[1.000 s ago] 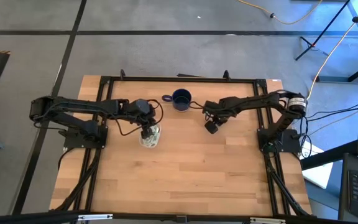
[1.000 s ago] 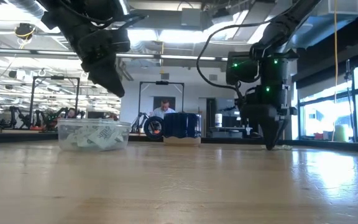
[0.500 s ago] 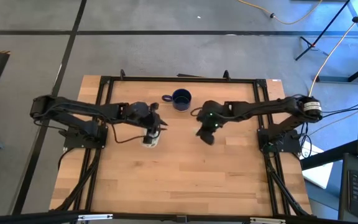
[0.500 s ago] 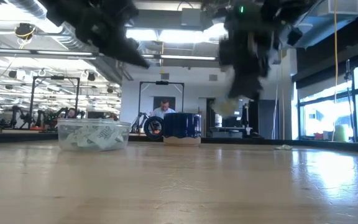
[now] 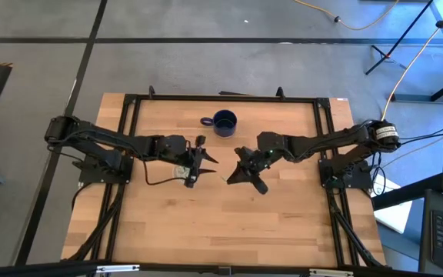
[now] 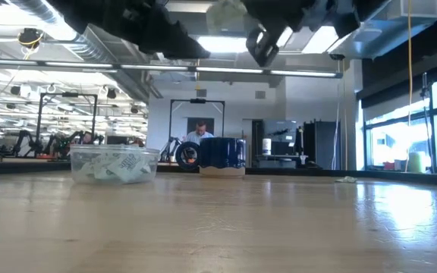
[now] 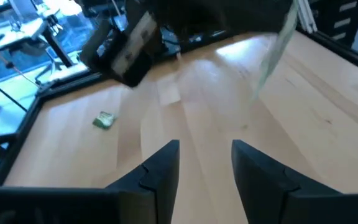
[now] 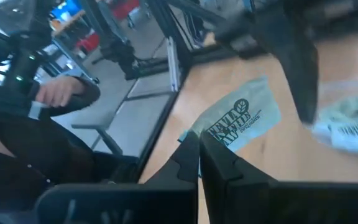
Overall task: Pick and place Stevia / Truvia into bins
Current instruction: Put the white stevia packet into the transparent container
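Our right fingers [image 8: 199, 163] now pinch one Stevia packet [image 8: 241, 121], lifted from the surface [image 5: 229, 223] toward our left fingers [image 7: 204, 163], which have spread apart; maybe a handover; farther off, the clear bin [image 6: 114, 164] holds many packets; the blue mug [image 5: 224, 121] waits behind.

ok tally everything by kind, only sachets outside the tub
dark blue mug with a handle: 1
clear shallow plastic tub: 1
pale green and white sachets outside the tub: 2, held sachet in right gripper, loose sachet on wooden table
dark two-finger grippers: 2, left gripper open
total: 6
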`<state>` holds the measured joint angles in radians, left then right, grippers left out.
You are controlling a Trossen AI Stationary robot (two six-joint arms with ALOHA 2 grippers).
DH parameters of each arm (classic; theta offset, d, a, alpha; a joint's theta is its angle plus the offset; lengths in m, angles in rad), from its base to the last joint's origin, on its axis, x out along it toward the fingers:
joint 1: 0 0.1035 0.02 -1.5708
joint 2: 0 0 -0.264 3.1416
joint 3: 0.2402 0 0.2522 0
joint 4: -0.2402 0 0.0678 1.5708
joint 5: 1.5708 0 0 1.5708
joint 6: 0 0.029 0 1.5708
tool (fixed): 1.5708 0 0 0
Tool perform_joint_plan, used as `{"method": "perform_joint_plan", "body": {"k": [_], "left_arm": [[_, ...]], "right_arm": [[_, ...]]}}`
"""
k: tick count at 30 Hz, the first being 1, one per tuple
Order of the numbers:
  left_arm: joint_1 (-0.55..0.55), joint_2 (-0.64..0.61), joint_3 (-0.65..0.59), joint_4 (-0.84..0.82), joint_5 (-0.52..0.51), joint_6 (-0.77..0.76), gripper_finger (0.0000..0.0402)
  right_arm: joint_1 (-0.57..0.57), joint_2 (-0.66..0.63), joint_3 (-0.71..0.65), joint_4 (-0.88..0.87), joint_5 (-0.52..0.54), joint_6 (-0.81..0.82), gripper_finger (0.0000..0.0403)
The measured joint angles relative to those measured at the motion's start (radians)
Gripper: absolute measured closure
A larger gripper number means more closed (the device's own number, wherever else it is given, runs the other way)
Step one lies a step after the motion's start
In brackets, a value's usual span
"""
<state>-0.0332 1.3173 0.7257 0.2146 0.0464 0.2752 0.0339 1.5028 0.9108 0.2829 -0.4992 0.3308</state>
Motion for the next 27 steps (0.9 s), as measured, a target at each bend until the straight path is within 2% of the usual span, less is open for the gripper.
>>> {"method": "perform_joint_plan", "body": {"k": [5, 16, 22, 27], "left_arm": [[-0.004, 0.028, -0.001, 0.054, 0.008, -0.010, 0.0262], [-0.025, 0.035, -0.001, 0.199, 0.180, -0.055, 0.0263], [-0.038, 0.035, -0.001, 0.208, 0.184, -0.056, 0.0274], [-0.038, 0.035, -0.001, 0.209, 0.184, -0.070, 0.0306]], "right_arm": [[0.009, 0.000, 0.000, 0.060, 0.000, 0.000, 0.0398], [0.008, 0.000, 0.000, 0.056, 0.001, -0.002, 0.0398], [0.008, 0.000, 0.000, 0.055, 0.001, -0.003, 0.0398], [0.008, 0.000, 0.000, 0.055, 0.001, -0.010, 0.0398]]}}
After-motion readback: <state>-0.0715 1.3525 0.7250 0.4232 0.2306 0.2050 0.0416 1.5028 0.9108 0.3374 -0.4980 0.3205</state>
